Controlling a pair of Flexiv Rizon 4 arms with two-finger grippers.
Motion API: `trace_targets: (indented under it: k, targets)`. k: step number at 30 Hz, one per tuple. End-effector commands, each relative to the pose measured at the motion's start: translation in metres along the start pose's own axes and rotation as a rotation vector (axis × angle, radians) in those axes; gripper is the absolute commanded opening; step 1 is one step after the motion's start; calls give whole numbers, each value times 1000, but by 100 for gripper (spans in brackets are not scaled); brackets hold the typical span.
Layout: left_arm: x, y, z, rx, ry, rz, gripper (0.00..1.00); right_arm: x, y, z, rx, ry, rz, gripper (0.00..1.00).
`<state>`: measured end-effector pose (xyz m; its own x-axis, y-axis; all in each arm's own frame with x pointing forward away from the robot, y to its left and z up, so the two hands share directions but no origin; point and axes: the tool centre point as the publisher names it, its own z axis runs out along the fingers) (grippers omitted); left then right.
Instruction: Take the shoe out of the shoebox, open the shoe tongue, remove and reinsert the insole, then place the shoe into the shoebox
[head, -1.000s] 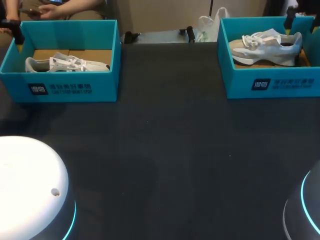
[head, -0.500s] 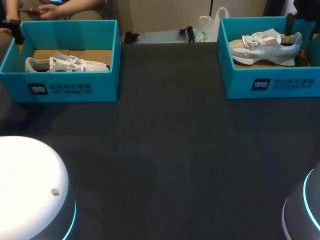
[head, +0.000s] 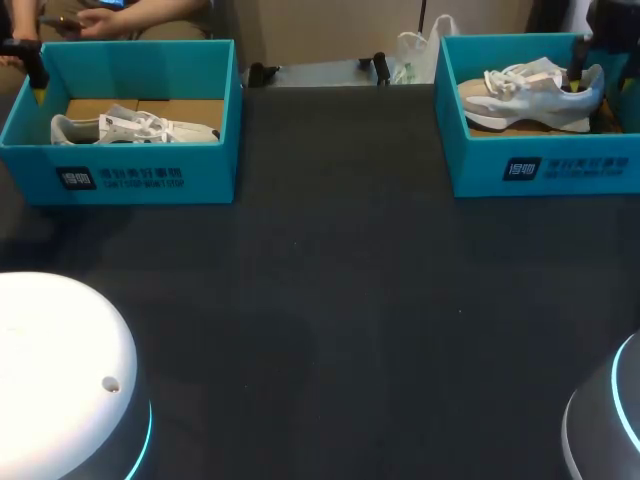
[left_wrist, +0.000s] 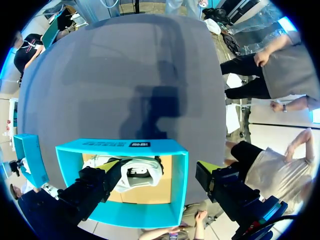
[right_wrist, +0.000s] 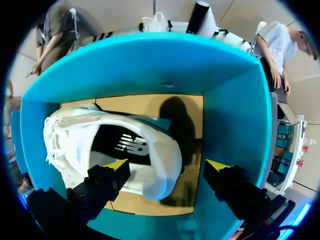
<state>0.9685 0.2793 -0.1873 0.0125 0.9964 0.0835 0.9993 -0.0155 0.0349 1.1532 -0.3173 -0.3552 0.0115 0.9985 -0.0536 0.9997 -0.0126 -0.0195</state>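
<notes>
Hovering over the heel end of the R shoe (right_wrist: 155, 150), the R gripper (right_wrist: 167, 165) has its jaws spread wide, nothing held. One yellow tip sits over the collar side and the other past the heel, by the wall of the R shoebox (right_wrist: 235, 130). The heel is between them, no contact that I can see. Shoe stands upright on the cardboard floor inside that box, opening up, dark insole (right_wrist: 122, 142) showing, laces at the far end from the gripper. Step in hand, I'd say, is the 1st one: lifting the shoe out. To do it well, drop straight down so one finger goes inside the collar and the other outside the heel, then pinch the stiff heel wall, not soft mesh or laces. Hold the outer finger off the box wall, as the gap looks tight and a snag could drag the box. Lift vertically till the sole passes the rim, then set it on the dark table (head: 330, 300). L gripper (left_wrist: 160, 165) also gapes, empty, above the L shoebox (left_wrist: 100, 146), w/ one tip over the L shoe (left_wrist: 142, 172) and the other outside the box wall.
</notes>
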Motion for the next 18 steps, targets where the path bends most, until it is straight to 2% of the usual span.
trace_targets:
  k: [1, 6, 18]
  targets:
    - [0, -1, 0, -2, 2, 0, 100, -2, 10, 7, 24, 3, 1, 98]
    - [0, -1, 0, -2, 2, 0, 100, -3, 12, 12, 31, 3, 5, 98]
    - [0, -1, 0, -2, 2, 0, 100, -4, 12, 28, 59, 15, 14, 87]
